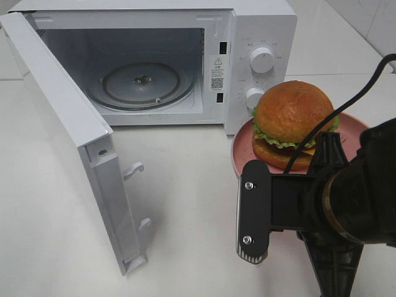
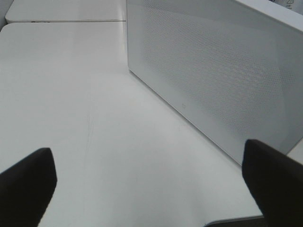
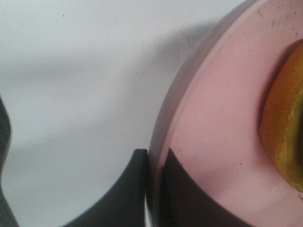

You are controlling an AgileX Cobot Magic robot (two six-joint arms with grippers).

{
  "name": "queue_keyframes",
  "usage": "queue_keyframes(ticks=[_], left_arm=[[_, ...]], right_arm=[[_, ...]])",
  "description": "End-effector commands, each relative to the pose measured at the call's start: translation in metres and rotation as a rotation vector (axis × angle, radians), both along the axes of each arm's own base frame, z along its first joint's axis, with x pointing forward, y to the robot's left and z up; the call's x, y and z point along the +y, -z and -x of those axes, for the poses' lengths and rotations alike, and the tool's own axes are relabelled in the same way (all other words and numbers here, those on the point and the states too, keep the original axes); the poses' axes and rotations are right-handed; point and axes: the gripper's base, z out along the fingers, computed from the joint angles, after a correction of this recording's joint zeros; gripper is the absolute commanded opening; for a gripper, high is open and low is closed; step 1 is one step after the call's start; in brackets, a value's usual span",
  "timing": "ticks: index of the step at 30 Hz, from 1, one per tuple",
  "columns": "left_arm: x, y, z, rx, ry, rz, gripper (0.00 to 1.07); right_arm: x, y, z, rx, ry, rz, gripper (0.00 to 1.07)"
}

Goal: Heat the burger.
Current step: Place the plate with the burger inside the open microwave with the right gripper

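Observation:
The burger (image 1: 291, 120), with a golden bun, green lettuce and a dark patty, sits on a pink plate (image 1: 242, 148) in front of the microwave's control panel. In the right wrist view my right gripper (image 3: 154, 189) is shut on the pink plate's rim (image 3: 208, 123), and the bun's edge (image 3: 284, 123) shows beside it. The right arm (image 1: 346, 204) covers the plate's near side in the exterior view. My left gripper (image 2: 150, 189) is open with nothing between its fingertips, over the bare table beside the door's outer face (image 2: 213, 80).
The white microwave (image 1: 260, 37) stands at the back with its door (image 1: 62, 117) swung wide to the left. Its glass turntable (image 1: 141, 83) is bare. Two knobs (image 1: 262, 60) are on the panel just behind the burger. A black cable (image 1: 346, 102) arcs over the plate.

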Motion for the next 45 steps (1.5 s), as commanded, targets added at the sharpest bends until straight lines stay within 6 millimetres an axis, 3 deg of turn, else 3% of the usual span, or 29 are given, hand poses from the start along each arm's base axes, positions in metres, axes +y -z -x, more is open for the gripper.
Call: queue_keyframes(ticks=[1,16,26,45], left_arm=[[-0.001,0.0,0.002,-0.027,0.01,0.006,1.0],[-0.001,0.0,0.002,-0.027,0.01,0.006,1.0],[-0.001,0.0,0.002,-0.027,0.01,0.006,1.0],[-0.001,0.0,0.002,-0.027,0.01,0.006,1.0]], right_arm=[[0.002,-0.004,-0.002,-0.037,-0.104,0.026,0.0],[0.017,-0.004,-0.002,-0.04,-0.458,0.044,0.01],[0.024,-0.004,0.0,-0.035,-0.486,-0.035,0.02],[0.006,-0.003,-0.029,-0.021,-0.649,0.01,0.0]])
